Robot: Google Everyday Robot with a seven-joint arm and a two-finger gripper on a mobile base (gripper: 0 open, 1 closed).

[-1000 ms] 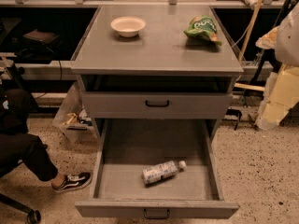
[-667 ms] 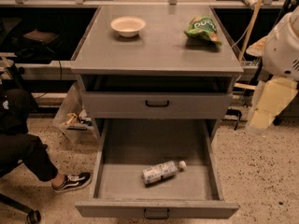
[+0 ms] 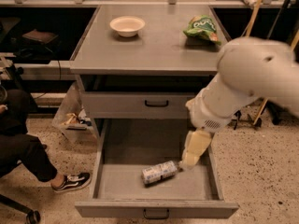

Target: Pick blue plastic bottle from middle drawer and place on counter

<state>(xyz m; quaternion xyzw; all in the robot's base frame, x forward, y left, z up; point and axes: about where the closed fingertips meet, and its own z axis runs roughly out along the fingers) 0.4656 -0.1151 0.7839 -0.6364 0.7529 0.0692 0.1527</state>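
Beside blue plastic bottle [image 3: 159,172] hangs end effector [image 3: 188,161].

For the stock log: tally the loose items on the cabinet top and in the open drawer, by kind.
Bowls: 1, the white bowl on the counter
Snack bags: 1, the green snack bag on the counter
Bottles: 1, the blue plastic bottle lying in the middle drawer, with the claw by its cap end
Total: 3

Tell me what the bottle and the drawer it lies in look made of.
The bottle seems clear plastic: see-through body, pale printed label. The drawer looks like matte grey painted metal: thin flat walls. The end effector hangs by the bottle's cap end, inside the drawer.
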